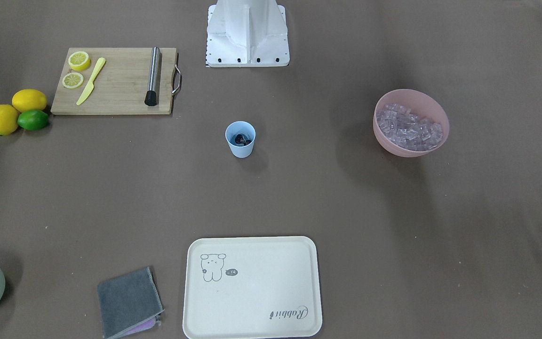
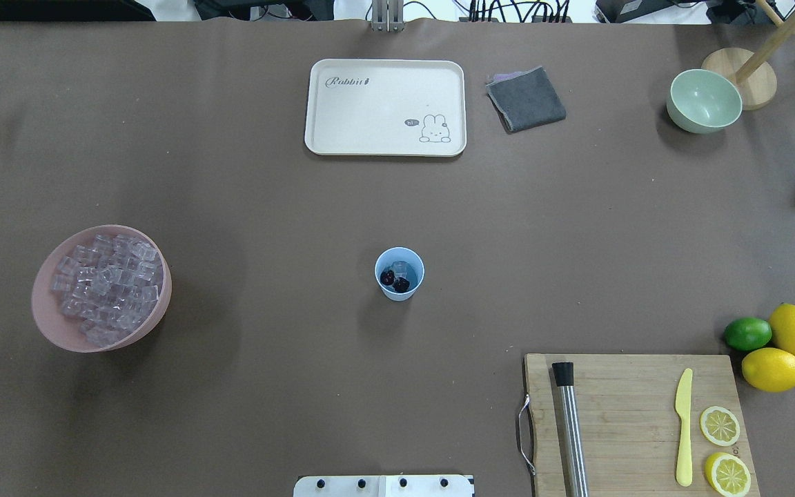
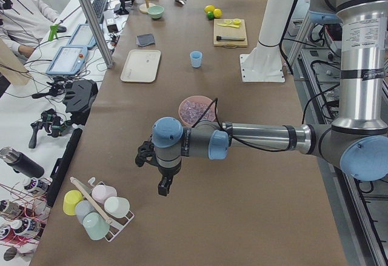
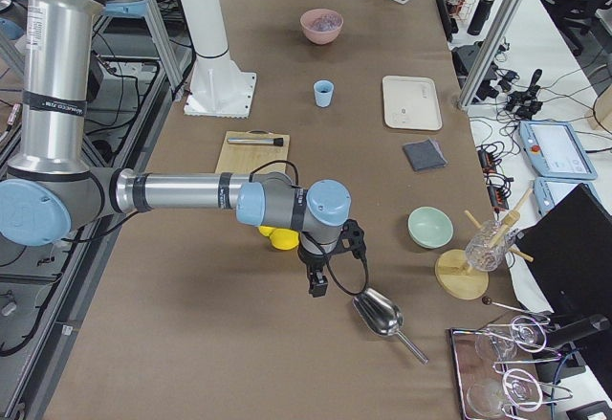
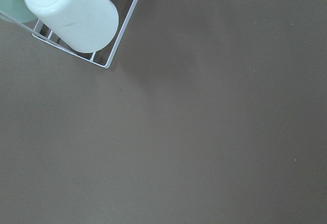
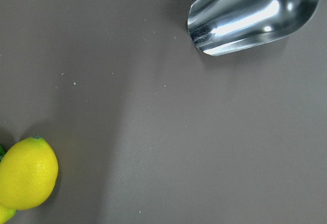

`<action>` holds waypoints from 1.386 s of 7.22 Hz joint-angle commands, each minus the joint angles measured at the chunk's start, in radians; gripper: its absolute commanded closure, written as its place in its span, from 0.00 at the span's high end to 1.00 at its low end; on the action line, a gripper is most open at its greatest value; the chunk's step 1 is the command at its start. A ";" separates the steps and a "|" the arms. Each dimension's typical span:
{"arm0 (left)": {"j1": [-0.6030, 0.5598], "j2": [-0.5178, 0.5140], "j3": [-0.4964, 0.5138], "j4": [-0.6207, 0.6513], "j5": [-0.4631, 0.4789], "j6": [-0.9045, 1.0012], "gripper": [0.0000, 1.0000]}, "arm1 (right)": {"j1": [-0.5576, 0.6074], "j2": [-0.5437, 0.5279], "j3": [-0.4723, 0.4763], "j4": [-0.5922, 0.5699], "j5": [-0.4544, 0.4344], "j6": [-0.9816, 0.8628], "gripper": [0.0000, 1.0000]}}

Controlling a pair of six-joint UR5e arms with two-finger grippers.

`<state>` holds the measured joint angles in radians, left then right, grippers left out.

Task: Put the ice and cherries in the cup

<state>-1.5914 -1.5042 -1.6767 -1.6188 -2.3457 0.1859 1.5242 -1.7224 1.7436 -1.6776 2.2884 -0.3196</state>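
The cup stands mid-table with the cherries and some ice inside. More fills the pink bowl toward the table's left end. The far-edge tray reads "Rabbit". I cannot tell the jaw spread of the left gripper or the right gripper.

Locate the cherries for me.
In the overhead view the cherries sit inside the blue cup at table centre, between the pink bowl on the left and the cutting board lower right.
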 commanded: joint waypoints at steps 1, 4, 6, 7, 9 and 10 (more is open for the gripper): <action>0.001 -0.004 -0.005 -0.006 -0.017 -0.042 0.98 | 0.001 0.009 -0.047 0.036 0.009 0.001 1.00; 0.002 -0.002 -0.005 -0.006 -0.017 -0.042 0.98 | 0.001 0.007 -0.041 0.038 0.049 -0.001 1.00; 0.002 -0.001 -0.003 -0.006 -0.017 -0.042 0.98 | 0.001 0.007 -0.046 0.038 0.048 -0.002 1.00; 0.002 0.001 -0.001 -0.007 -0.017 -0.040 0.98 | 0.001 0.007 -0.046 0.039 0.048 -0.002 1.00; 0.002 0.001 -0.001 -0.007 -0.017 -0.040 0.97 | 0.001 0.007 -0.036 0.039 0.049 -0.001 1.00; 0.002 0.001 -0.004 -0.007 -0.017 -0.040 0.98 | 0.001 0.009 -0.032 0.039 0.051 0.001 1.00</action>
<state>-1.5892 -1.5034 -1.6789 -1.6260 -2.3623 0.1457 1.5248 -1.7150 1.7063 -1.6387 2.3380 -0.3208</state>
